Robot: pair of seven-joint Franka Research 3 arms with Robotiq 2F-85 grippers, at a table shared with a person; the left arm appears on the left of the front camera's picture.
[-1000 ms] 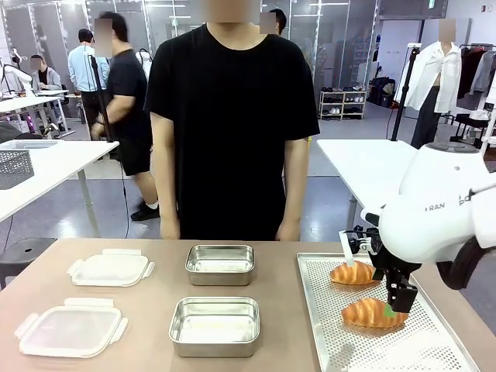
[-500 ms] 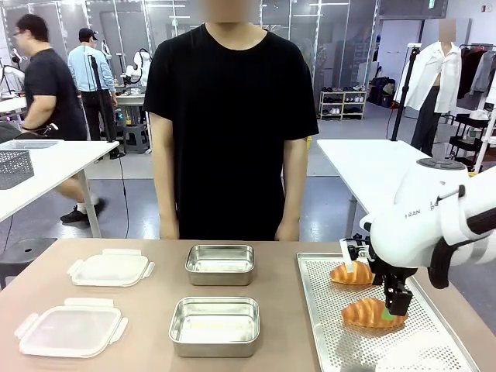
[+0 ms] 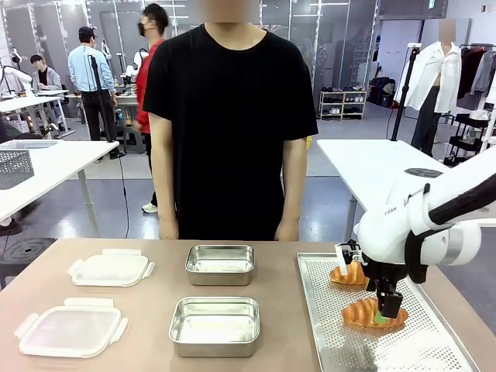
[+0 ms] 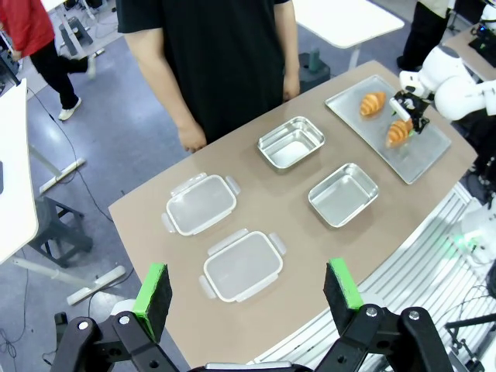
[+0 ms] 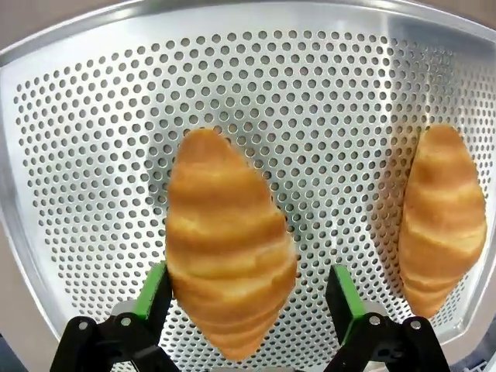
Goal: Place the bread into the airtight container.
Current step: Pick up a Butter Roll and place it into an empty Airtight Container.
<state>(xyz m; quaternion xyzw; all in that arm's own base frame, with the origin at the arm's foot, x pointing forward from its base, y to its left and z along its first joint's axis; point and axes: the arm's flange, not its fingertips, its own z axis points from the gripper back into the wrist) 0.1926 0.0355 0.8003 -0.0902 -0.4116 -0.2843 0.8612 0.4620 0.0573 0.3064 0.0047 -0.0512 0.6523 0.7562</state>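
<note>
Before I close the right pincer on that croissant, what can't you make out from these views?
- Front view: the right pincer covers the space between its pads and the near croissant; contact cannot be told.
- Front view: the right wrist hides part of the far croissant.
- Front view: the bottom edge cuts off the tray at its near end.
- Left wrist view: both croissants are too small to judge the grip.

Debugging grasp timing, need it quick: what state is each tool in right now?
Left tool: open, holding nothing.
Right tool: open, straddling the near croissant, not closed on it.
</note>
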